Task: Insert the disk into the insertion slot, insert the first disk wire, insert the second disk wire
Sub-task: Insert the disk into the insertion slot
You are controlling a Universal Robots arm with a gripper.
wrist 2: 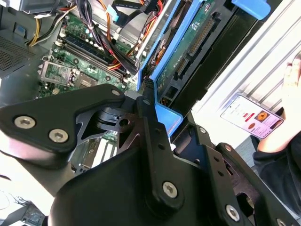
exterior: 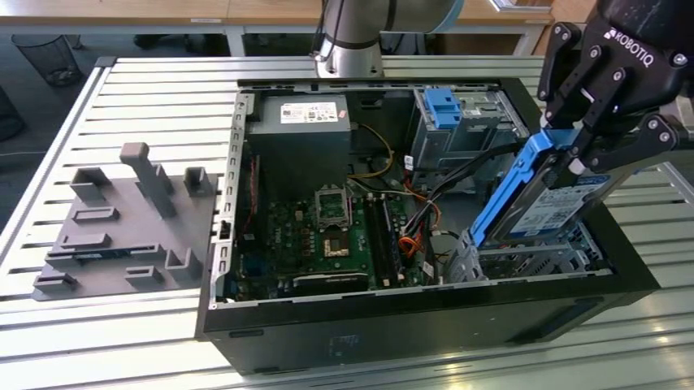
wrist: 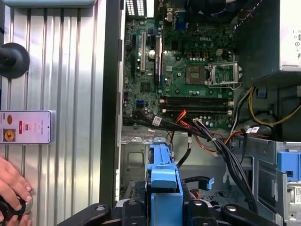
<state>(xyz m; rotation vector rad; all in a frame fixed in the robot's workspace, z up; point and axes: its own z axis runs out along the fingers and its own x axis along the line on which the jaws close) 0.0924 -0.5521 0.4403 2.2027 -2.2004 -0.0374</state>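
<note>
My gripper (exterior: 591,158) is shut on the disk (exterior: 551,205), a silver drive with a white label in a bright blue carrier. The disk hangs steeply tilted over the corner of the open computer case on the exterior view's right. Its lower end is just above the insertion slot (exterior: 534,262), a low perforated metal cage. The first wrist view shows the blue carrier (wrist: 163,181) edge-on above the slot (wrist: 136,155). The disk's green circuit side (wrist 2: 188,44) faces the second wrist view. Loose black and orange cables (exterior: 418,231) lie beside the slot.
A taller grey cage with a blue latch (exterior: 447,110) stands behind the slot. The motherboard (exterior: 325,236) covers the case floor. A grey fixture plate (exterior: 119,231) lies at the exterior view's left. Beside the case lie a phone (wrist: 26,127) and a person's hand (wrist: 11,188).
</note>
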